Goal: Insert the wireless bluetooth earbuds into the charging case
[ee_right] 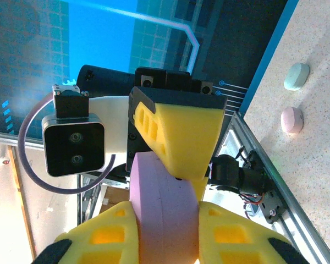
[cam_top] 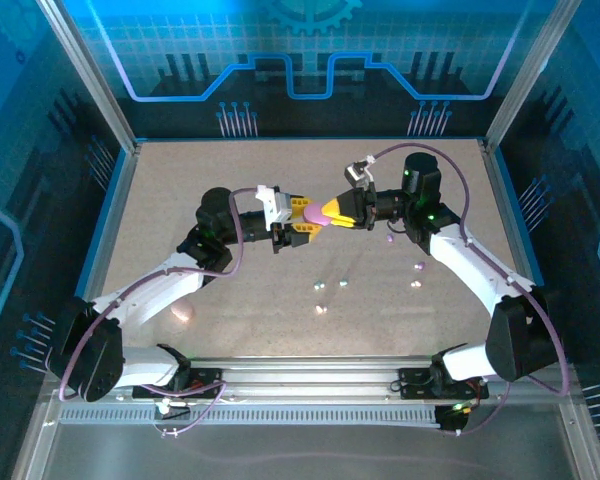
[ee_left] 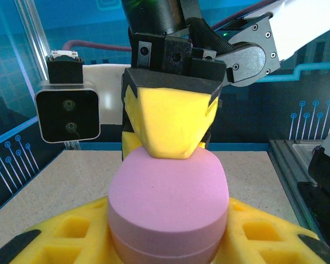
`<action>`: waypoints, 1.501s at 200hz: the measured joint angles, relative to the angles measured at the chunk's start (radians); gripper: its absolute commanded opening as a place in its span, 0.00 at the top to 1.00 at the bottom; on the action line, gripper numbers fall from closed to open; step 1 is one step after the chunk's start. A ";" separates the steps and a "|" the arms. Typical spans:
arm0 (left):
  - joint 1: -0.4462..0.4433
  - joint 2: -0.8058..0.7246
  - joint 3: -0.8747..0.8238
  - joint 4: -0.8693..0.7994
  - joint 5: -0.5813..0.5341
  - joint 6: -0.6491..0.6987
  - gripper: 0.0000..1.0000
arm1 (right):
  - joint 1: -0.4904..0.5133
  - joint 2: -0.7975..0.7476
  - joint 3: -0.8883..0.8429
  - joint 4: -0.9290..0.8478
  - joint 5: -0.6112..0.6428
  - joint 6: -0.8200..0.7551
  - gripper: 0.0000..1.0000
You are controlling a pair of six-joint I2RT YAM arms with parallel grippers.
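Above the speckled beige counter point(cam_top: 230, 170), the left gripper point(cam_top: 312, 217) and right gripper point(cam_top: 338, 212) both have jaws clamped on the pink pebble-shaped charging case point(cam_top: 325, 213), with tiny pale earbuds point(cam_top: 320, 286) scattered below.

A speckled beige tabletop point(cam_top: 180, 170) lies inside a cell of translucent blue wall panels point(cam_top: 180, 40) printed with a pale grid and circuit lines. Silver aluminium corner posts point(cam_top: 88, 72) frame the cell. A slotted aluminium rail point(cam_top: 310, 385) runs along the near edge.

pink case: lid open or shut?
Shut. The pink case shows a thin closed seam, no gap, held between left gripper and right gripper.
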 measured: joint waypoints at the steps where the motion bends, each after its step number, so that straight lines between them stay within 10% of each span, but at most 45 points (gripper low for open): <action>1: 0.000 0.000 0.000 0.000 0.000 0.000 0.74 | 0.000 0.000 0.000 -0.002 0.000 -0.001 0.72; 19: -0.003 0.000 0.000 -0.021 -0.001 -0.001 0.76 | 0.001 -0.027 0.023 -0.160 0.044 -0.110 0.52; 62: -0.008 0.000 0.002 -0.091 0.016 -0.026 0.78 | -0.002 -0.158 0.170 -0.620 0.418 -0.557 0.42; 143: -0.039 0.016 0.002 -0.107 0.027 -0.096 0.79 | 0.180 -0.344 0.023 -0.686 0.798 -1.282 0.35; 300: -0.045 0.039 0.053 -0.211 0.007 -0.006 0.80 | 0.128 -0.262 0.074 -0.765 0.717 -1.273 0.37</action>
